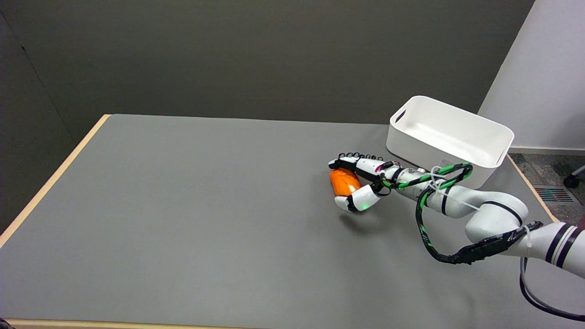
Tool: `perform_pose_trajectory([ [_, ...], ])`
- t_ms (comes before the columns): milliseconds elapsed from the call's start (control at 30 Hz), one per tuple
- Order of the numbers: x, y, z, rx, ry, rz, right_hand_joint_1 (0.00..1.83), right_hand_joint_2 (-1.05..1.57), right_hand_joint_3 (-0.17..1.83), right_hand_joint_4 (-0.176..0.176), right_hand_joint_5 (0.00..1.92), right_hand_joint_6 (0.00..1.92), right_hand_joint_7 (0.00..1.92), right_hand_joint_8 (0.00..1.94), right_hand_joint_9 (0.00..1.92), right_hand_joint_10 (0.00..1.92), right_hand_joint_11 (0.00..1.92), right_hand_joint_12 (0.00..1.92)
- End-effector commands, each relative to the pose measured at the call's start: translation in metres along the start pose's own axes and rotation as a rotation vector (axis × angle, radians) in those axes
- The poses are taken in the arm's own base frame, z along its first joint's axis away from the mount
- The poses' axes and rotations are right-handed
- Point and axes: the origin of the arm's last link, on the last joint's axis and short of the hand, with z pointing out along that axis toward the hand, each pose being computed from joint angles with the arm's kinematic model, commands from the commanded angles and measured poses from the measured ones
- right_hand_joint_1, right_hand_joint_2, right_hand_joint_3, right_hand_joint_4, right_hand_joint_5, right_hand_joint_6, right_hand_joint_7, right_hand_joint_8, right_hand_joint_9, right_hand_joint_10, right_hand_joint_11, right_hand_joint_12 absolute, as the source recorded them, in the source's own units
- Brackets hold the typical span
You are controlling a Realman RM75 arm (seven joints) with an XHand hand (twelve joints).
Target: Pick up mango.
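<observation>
The right hand (pixel 361 180) reaches in low over the grey table (pixel 183 205), its fingers (pixel 349 162) closed around the orange mango (pixel 345 183), thumb pressed to the near side; the mango sits right of the table's middle, its shadow beneath on the table; just behind the arm stands a white bin (pixel 445 137), its visible interior showing nothing inside.

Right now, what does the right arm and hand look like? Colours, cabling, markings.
Right arm: glossy white rounded segments, black bands at the joints. A green-and-black braided cable loops along it, zip-tied. Right hand: white shells, black joints, a green light on the thumb.
</observation>
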Motion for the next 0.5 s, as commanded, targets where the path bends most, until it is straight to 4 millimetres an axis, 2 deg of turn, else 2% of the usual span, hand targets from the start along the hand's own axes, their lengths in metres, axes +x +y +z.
perform_pose_trajectory([
  [33, -0.0009, -0.0033, 0.0015, 0.032, 0.03, -0.011, 0.86, 0.58, 0.94, -0.006, 0.12, 0.31, 0.14, 0.28, 0.0, 0.4, 0.0, 0.85],
  [100, 0.0005, -0.0036, 0.0015, 0.043, 0.044, -0.023, 0.88, 0.63, 1.02, -0.023, 0.14, 0.39, 0.23, 0.39, 0.07, 0.67, 0.04, 1.17],
  [133, 0.0008, -0.0038, 0.0015, 0.047, 0.049, -0.034, 0.93, 0.63, 1.01, -0.028, 0.17, 0.39, 0.26, 0.4, 0.12, 0.72, 0.09, 1.26],
  [267, 0.0018, -0.0039, 0.0011, 0.057, 0.061, -0.035, 1.03, 0.65, 1.0, -0.037, 0.21, 0.42, 0.35, 0.45, 0.25, 0.85, 0.25, 1.47],
  [333, 0.0018, -0.0038, 0.0008, 0.062, 0.066, -0.035, 1.07, 0.68, 1.01, -0.041, 0.23, 0.46, 0.43, 0.54, 0.36, 0.98, 0.39, 1.64],
  [400, 0.0026, -0.0053, 0.001, 0.073, 0.077, -0.032, 1.1, 0.71, 0.99, -0.044, 0.24, 0.49, 0.47, 0.64, 0.42, 1.05, 0.4, 1.72],
  [467, 0.0035, -0.0068, 0.001, 0.083, 0.087, -0.042, 1.16, 0.81, 0.9, -0.045, 0.27, 0.67, 0.54, 1.0, 0.55, 1.25, 0.4, 1.92],
  [500, 0.0042, -0.0081, 0.001, 0.09, 0.094, -0.054, 1.2, 0.9, 0.74, -0.047, 0.27, 0.71, 0.57, 1.15, 0.55, 1.29, 0.4, 1.92],
])
